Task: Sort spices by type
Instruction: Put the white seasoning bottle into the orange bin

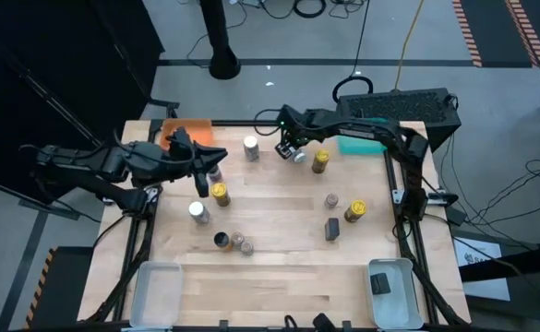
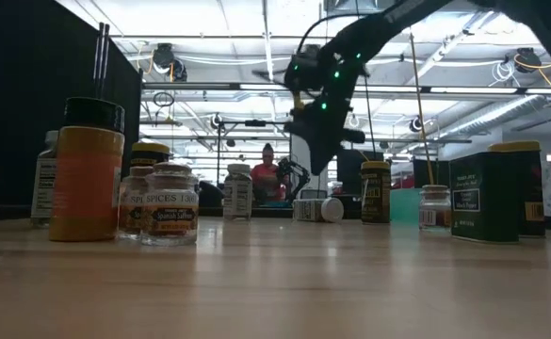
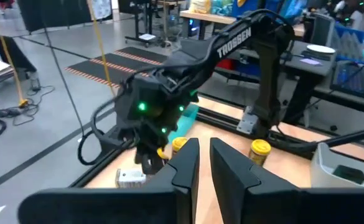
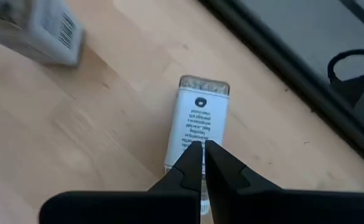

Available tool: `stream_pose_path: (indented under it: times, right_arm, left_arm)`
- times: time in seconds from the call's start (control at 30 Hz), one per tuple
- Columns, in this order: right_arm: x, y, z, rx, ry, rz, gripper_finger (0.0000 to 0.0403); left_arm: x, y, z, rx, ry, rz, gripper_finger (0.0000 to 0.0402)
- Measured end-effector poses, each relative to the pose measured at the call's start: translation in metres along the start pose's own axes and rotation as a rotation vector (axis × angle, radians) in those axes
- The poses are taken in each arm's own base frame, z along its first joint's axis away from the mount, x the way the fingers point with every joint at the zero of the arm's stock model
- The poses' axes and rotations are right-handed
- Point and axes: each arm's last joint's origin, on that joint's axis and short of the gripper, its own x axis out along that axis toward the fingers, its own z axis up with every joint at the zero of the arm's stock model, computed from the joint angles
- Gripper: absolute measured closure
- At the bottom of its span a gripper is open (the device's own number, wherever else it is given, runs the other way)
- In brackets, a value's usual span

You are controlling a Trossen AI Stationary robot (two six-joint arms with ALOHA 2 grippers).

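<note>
We see the right end effector (image 4: 199,163) clenched with nothing in it, poised directly above a white-labelled spice jar (image 4: 195,121) lying on its side at the far edge of the desk (image 1: 279,277). The left end effector (image 3: 204,163) is nearly clenched and empty, over the desk's left side, beside a yellow jar (image 1: 220,193).

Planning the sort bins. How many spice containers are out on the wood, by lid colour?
Yellow-lidded jars: 3
Pale or grey-topped jars: 4
Small brownish jars: 3
Dark-lidded jar: 1
Dark tin: 1
Total: 12
</note>
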Motion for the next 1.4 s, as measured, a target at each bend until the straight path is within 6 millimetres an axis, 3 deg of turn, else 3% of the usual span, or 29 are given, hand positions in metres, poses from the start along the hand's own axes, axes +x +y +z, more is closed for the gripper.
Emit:
stream_pose_path:
  times: [0.4, 0.6, 0.73, 0.93, 1.17, 1.27, 1.4]
  right_arm:
    - [0.020, 0.010, -0.013, -0.025, 0.100, -0.053, 0.0403]
    - [0.037, 0.023, -0.019, -0.067, 0.115, -0.046, 0.0403]
    - [0.037, 0.030, -0.022, -0.080, 0.131, -0.028, 0.0403]
    - [0.028, 0.055, -0.041, -0.096, 0.253, 0.124, 0.0403]
    - [-0.008, 0.071, -0.047, -0.121, 0.203, 0.130, 0.0403]
    - [-0.023, 0.067, -0.037, -0.092, 0.071, 0.058, 0.0403]
    - [-0.006, 0.052, -0.030, -0.075, 0.049, -0.055, 0.0403]
  left_arm:
    - [0.000, 0.000, -0.001, 0.014, 0.010, 0.000, 0.0356]
    - [0.000, 0.000, -0.001, 0.013, 0.010, 0.000, 0.0356]
    - [0.000, 0.000, -0.001, 0.014, 0.011, 0.000, 0.0356]
    - [0.000, 0.000, -0.001, 0.014, 0.010, 0.000, 0.0356]
    - [0.000, 0.000, -0.001, 0.015, 0.010, 0.001, 0.0356]
    - [0.000, 0.000, -0.001, 0.013, 0.008, 0.000, 0.0356]
    - [0.000, 0.000, -0.001, 0.014, 0.009, 0.000, 0.0356]
